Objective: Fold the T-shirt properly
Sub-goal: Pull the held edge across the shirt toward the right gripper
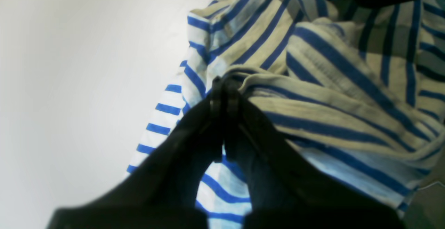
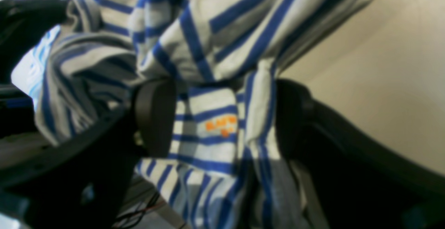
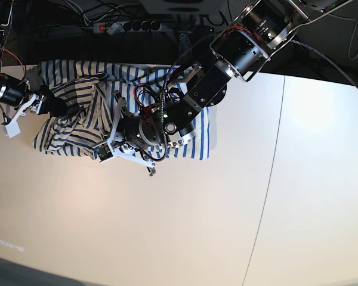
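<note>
The T-shirt point(image 3: 77, 122), cream-white with blue stripes, lies crumpled at the table's far left corner. My left gripper point(image 1: 224, 95) is shut on a folded edge of the T-shirt point(image 1: 333, 93); in the base view it point(image 3: 115, 118) sits over the middle of the heap. My right gripper point(image 2: 222, 117) is open, with a striped fold bearing a small orange mark point(image 2: 220, 126) lying between its two fingers point(image 2: 154, 117). In the base view it point(image 3: 51, 106) is at the shirt's left edge. The orange label is visible.
The white table point(image 3: 167, 226) has a seam point(image 3: 273, 161) running front to back on the right. Its far edge is just behind the shirt, with a power strip point(image 3: 128, 26) and cables beyond. The left arm's bulky wrist point(image 3: 146, 134) rests over the shirt's right half.
</note>
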Robot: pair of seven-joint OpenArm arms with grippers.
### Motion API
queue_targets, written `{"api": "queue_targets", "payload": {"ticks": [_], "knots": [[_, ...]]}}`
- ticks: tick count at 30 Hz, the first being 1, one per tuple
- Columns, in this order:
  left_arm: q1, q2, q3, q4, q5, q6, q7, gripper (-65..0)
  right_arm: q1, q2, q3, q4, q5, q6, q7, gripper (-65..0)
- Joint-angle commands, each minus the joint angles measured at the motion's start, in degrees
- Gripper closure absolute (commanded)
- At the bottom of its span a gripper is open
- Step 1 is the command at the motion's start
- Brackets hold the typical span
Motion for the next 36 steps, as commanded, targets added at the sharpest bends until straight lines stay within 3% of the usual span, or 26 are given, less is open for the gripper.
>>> {"api": "queue_targets", "payload": {"ticks": [1, 11, 16, 17, 19, 23, 26, 31, 36], "knots": [[-1.2, 0.9, 0.0, 0.9, -0.3, -0.2, -1.4, 0.0, 0.2, 1.6, 0.5, 0.3, -0.3, 3.8, -0.8, -44.3], [-1.2, 0.9, 0.0, 0.9, -0.4, -0.2, -1.4, 0.0, 4.0, 0.5, 0.3, 0.3, 0.4, 3.8, -1.4, -44.3], [-1.2, 0.9, 0.0, 0.9, -0.4, -0.2, -1.4, 0.0, 3.9, 0.5, 0.3, 0.3, -2.7, 3.8, -1.5, -44.0], [-1.2, 0.9, 0.0, 0.9, -0.4, -0.2, -1.4, 0.0, 3.9, 0.5, 0.3, 0.3, -3.3, 3.8, -1.5, -42.4], [-1.2, 0.9, 0.0, 0.9, -0.4, -0.2, -1.4, 0.0, 3.9, 0.5, 0.3, 0.3, -4.2, 3.8, -1.5, -32.4], [-1.3, 0.9, -0.5, 1.1, -0.9, -0.2, -0.7, 0.0, 3.9, 0.5, 0.3, 0.3, -5.1, 3.8, -1.1, 0.0], [-1.2, 0.9, -3.5, 2.3, -3.5, -0.2, -0.6, 0.0, 3.9, 0.5, 0.3, 0.3, -6.0, 3.8, 1.4, 0.0], [-1.2, 0.7, -11.1, 5.6, -6.4, -0.8, 2.5, 0.0, 3.9, 0.5, 0.3, 0.3, -17.3, 3.8, 7.2, 0.0], [-1.2, -2.8, -16.8, 5.7, -11.5, -3.3, 3.2, 0.0, 3.9, 0.9, 0.5, 0.3, -22.4, 3.8, 8.0, 0.0]]}}
